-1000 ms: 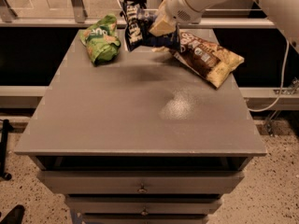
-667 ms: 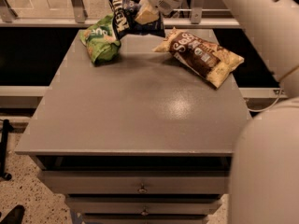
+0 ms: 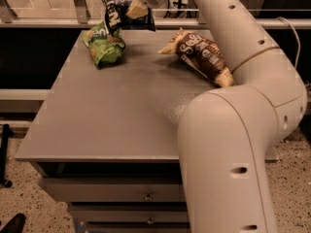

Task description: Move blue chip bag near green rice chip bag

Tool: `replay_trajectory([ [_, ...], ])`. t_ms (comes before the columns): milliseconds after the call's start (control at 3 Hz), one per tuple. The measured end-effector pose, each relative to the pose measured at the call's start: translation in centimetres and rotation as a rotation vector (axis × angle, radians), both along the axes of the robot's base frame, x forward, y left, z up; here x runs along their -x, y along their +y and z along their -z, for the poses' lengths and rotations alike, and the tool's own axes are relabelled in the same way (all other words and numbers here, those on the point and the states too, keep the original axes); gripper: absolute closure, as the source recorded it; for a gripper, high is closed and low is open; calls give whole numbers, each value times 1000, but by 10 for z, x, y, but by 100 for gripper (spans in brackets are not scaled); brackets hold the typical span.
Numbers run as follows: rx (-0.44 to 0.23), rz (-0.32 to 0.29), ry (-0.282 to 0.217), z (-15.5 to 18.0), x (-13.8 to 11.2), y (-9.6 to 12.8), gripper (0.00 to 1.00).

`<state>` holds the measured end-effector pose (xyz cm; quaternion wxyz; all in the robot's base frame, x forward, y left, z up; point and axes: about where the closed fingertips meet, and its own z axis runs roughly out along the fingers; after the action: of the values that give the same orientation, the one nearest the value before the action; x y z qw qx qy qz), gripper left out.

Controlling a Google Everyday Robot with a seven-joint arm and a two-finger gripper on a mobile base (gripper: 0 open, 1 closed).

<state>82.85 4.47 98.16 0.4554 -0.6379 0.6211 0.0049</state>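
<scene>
- A grey worktop (image 3: 121, 115) over a stack of drawers (image 3: 146, 196) stands on a speckled floor (image 3: 43, 212), with a metal railing (image 3: 80, 4) along its far edge.
- My gripper (image 3: 137, 8) hangs above the far-left part of the worktop, clamped on the blue bag (image 3: 112, 14), which dangles clear of the surface.
- The blue bag sits just above and slightly right of the green bag (image 3: 104, 46). Its lower edge looks very close to the green bag's top, and I cannot tell whether they touch.
- The green bag lies at the far-left corner. The brown bag (image 3: 201, 55) lies well apart on the right and has no part in this.
- I judge the carry nearly finished, with only the set-down left to do.
- To do it well, I should lower onto bare worktop just beside the green bag, on its right or near side, not on top of it.
- I should come down slowly, because the dangling foil will reach the surface before my gripper does.
- I should let the bag settle flat before letting go, so it neither tips onto the green bag nor slides off the far edge.
- I should lift straight up afterwards, so my arm (image 3: 233, 130) does not sweep either bag.
</scene>
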Motion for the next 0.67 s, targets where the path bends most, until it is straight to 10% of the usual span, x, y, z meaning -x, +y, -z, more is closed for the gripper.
replay_trajectory([
  [667,23,15,12,31,-25,-12,100],
])
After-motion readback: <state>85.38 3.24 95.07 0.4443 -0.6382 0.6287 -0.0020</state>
